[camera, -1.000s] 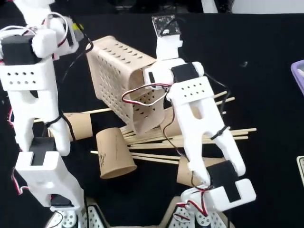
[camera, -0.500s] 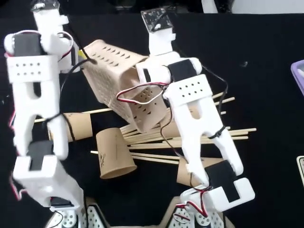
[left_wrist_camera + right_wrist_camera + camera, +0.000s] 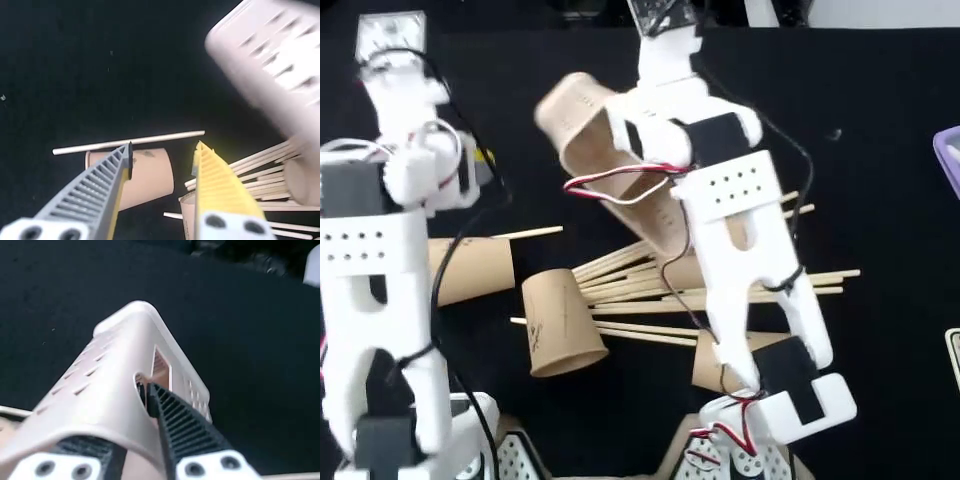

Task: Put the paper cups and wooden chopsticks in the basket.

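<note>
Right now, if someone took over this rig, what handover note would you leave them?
Left gripper: open, above a paper cup lying on its side.
Right gripper: shut on the basket wall, holding it tilted.
Other cups and the chopsticks lie scattered on the table.
Done: nothing visibly in the basket.
Left: load every cup and chopstick.

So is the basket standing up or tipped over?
Tipped. The right gripper holds the basket by its wall, slanted over the chopsticks.
</note>
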Tool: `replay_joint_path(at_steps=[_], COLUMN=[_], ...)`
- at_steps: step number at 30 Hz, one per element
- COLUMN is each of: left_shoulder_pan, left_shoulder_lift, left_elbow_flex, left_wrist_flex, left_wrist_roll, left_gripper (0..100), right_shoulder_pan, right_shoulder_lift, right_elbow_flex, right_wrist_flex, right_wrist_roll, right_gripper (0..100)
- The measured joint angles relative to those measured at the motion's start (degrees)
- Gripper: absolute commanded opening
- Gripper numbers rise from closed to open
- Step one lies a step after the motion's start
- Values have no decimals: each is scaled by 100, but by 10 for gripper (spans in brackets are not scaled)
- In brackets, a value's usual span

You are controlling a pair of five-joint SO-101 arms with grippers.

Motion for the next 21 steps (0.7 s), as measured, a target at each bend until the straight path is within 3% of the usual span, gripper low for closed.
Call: replay_joint_path(at_steps=[7, 14, 21], left_shoulder_pan=[0, 167, 404], left_shoulder_lift=[-1134, -2066, -2154], left_elbow_flex=[2075, 2303, 2207], left_wrist_flex=[-1248, -1407, -1653], left_wrist_roll=[0, 0, 79], left_gripper=[213, 213, 214], right_shoulder_pan=[-70, -114, -149], right_shoulder_lift=[0, 316, 642], right_elbow_flex=[-325, -325, -510], right_wrist_flex=[0, 0, 0], right_wrist_roll=[176, 273, 273], right_gripper=[11, 11, 11])
